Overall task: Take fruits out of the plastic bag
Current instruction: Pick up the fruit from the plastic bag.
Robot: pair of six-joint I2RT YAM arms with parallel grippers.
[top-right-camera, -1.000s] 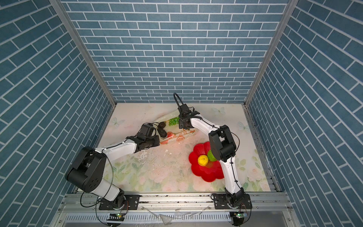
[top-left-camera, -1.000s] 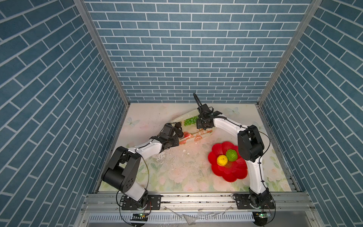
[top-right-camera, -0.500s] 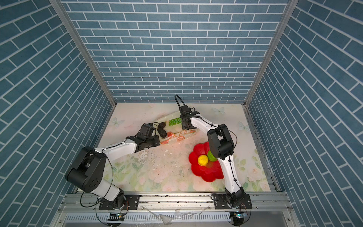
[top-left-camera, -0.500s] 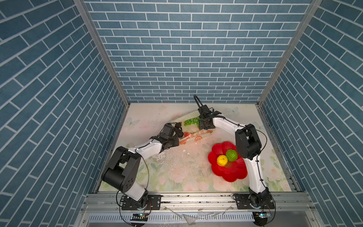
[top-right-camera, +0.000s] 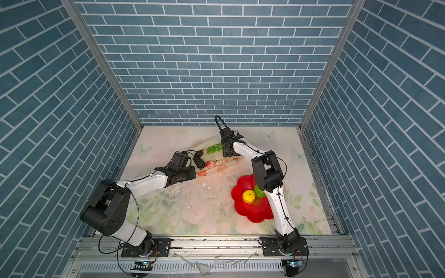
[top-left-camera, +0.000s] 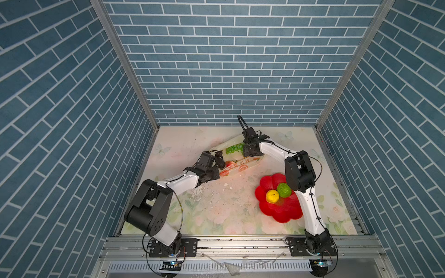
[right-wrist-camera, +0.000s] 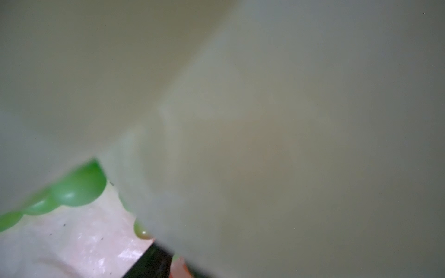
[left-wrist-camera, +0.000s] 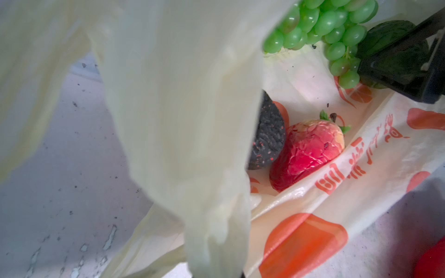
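The pale-yellow plastic bag [top-left-camera: 243, 166] [top-right-camera: 221, 166] lies at the table's middle back. Its mouth is lifted by my left gripper [top-left-camera: 216, 174] [top-right-camera: 192, 175], which is shut on the film [left-wrist-camera: 183, 120]. Inside lie a green grape bunch [top-left-camera: 234, 148] [left-wrist-camera: 332, 21], a red strawberry [top-left-camera: 228, 163] [left-wrist-camera: 305, 154] and a dark brown piece [left-wrist-camera: 267, 134]. My right gripper [top-left-camera: 248, 154] [top-right-camera: 227, 154] reaches into the bag beside the grapes [right-wrist-camera: 77, 185]. Bag film [right-wrist-camera: 265, 120] hides its jaws; only one finger [right-wrist-camera: 149, 262] shows. A lemon [top-left-camera: 272, 196] and a bumpy green fruit [top-left-camera: 284, 189] rest outside the bag.
The lemon and the green fruit sit on a red flower-shaped plate [top-left-camera: 281, 211] [top-right-camera: 252, 211] at the front right, under my right forearm. A dark green fruit [left-wrist-camera: 385, 33] lies behind the right gripper's finger. Blue brick walls close in three sides.
My right arm's elbow has swung slightly left while its gripper stayed in the bag by the grapes. The left arm and the bag's held edge have not moved.
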